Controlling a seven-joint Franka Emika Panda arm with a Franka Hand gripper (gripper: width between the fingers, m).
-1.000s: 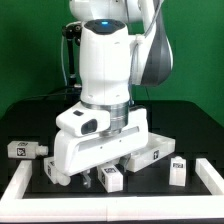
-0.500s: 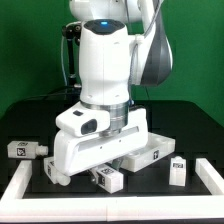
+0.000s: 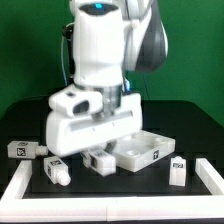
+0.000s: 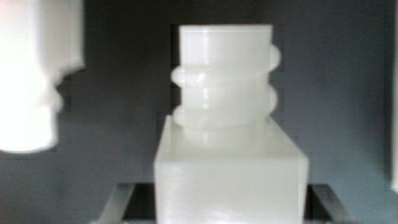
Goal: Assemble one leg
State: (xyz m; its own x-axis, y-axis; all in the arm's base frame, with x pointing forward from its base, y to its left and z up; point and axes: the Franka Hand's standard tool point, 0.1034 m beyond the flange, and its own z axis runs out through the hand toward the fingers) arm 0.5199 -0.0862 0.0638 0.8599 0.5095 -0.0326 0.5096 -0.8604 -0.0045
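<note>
**White leg (image 3: 98, 161) tilted between the jaws**

It hangs just beside the square tabletop (image 3: 140, 152), over the black surface (image 3: 190, 125). In the wrist view its threaded peg (image 4: 224, 80) juts from a square block (image 4: 222, 175), with a finger against each side of the block. The jaws grip it.

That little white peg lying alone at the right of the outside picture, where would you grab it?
Take the leg by the two flat sides of its square body, coming straight down from above. It seems to lie on its side with a gap on either side, so two fingers could likely close on those parallel faces.
</note>
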